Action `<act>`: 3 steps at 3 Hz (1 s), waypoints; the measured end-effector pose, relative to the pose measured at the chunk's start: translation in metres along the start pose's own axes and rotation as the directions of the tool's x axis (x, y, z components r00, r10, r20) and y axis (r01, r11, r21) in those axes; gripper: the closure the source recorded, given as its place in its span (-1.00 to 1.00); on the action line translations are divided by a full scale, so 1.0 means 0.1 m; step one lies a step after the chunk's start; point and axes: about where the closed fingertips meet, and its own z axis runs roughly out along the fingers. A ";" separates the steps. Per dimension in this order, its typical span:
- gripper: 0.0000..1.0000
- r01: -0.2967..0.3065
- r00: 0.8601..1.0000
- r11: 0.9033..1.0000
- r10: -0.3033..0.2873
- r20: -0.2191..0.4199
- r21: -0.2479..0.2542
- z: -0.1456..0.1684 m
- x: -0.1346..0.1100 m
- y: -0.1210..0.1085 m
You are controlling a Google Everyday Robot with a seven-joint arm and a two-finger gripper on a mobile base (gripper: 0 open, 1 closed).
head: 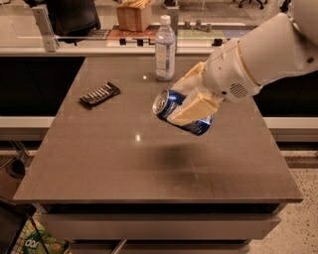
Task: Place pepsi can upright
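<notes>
The blue pepsi can [171, 107] hangs in the air above the middle of the dark table [99, 163], lying on its side with its silver top facing left and slightly up. My gripper [191, 101] comes in from the right on the white arm and is shut on the can, one cream finger [194, 109] lying across the can's front. The can casts a shadow on the tabletop below it.
A clear plastic water bottle [165, 48] stands upright at the back of the table, behind the can. A dark snack bar wrapper [100, 93] lies at the left. A glass partition and counter with a wooden box [134, 15] run behind the table.
</notes>
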 end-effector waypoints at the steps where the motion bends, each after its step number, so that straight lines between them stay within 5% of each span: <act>1: 1.00 0.009 0.993 1.000 -0.012 0.114 0.019 -0.02 -0.10 0.02; 3: 1.00 0.021 0.942 0.998 -0.037 0.334 0.052 0.11 -0.44 -0.04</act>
